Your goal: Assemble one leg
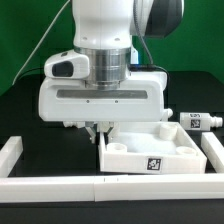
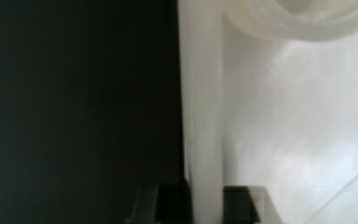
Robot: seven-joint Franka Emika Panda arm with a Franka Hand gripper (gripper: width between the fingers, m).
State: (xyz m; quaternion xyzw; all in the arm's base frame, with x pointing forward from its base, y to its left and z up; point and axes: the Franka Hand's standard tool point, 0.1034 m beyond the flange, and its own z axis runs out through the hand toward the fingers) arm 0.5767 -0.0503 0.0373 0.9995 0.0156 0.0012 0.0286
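My two-finger gripper [image 1: 97, 129] hangs straight down from the broad white wrist block, just above the black tabletop [image 1: 25, 105]. It sits partway along the side wall of the white square tray-shaped furniture panel with a raised rim [image 1: 150, 152] that lies at about 9 o'clock from that panel's middle in the exterior view. The panel rests flat at roughly 5 o'clock from the exterior view's centre, with a black-and-white marker tag on its near wall. In the wrist view my dark fingertips [image 2: 169, 203] stand on either side of the panel's thin upright white wall, one on the dark table side and one on the pale inner side [image 2: 282, 120]. I see no gap between pads and wall, so I am clenched on that rim, grasping the panel. A pale rounded shape [image 2: 297, 15] shows at the far end of the wall; I cannot tell what it is. The short white cylindrical leg with a tag on it [image 1: 198, 120] lies on its side at about 3 o'clock, just beyond the panel's far corner and apart from me. A low white border rail [image 1: 50, 185] runs along the near edge of the table from 7 to 5 o'clock
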